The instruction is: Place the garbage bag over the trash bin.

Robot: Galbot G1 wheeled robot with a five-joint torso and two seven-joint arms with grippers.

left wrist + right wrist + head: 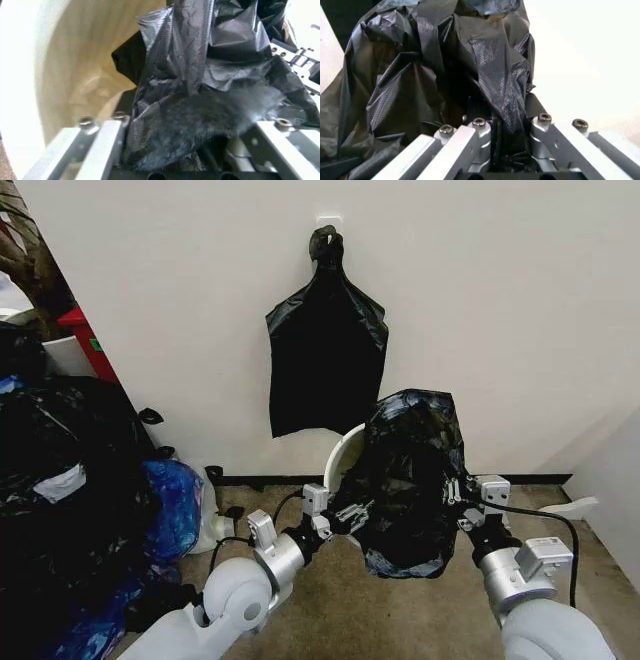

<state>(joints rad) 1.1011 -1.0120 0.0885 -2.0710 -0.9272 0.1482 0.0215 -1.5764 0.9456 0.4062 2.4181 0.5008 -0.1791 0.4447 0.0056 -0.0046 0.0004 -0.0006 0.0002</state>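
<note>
- The bag point(412, 480) is thin, glossy black plastic, heavily crinkled, with a fine woven-looking emboss on its folds in the wrist views point(495, 67).
- It is draped over most of the bin point(345, 455), bulging into a rounded hood above the rim and hanging down in loose pleats in front of it.
- The bin is a round white bucket with a smooth wall; only a curved strip of rim and wall shows beside the bag. In the left wrist view its pale interior point(75, 75) lies open beside the bag, with film hanging over the rim.
- The left pincer point(345, 515) is at the bin's near side, its metal fingers point(100, 142) apart with bunched film lying between them.
- The right pincer point(462, 500) is on the bag's other flank, clamped on a gathered fold of the bag; its fingers point(470, 138) press close on the film.
- On the wall above the bin hangs a flat bunch of black bags point(325, 360), knotted at its top.
- A heap of stuffed black and blue bags point(80, 500) lies on the floor well apart from the bin.
</note>
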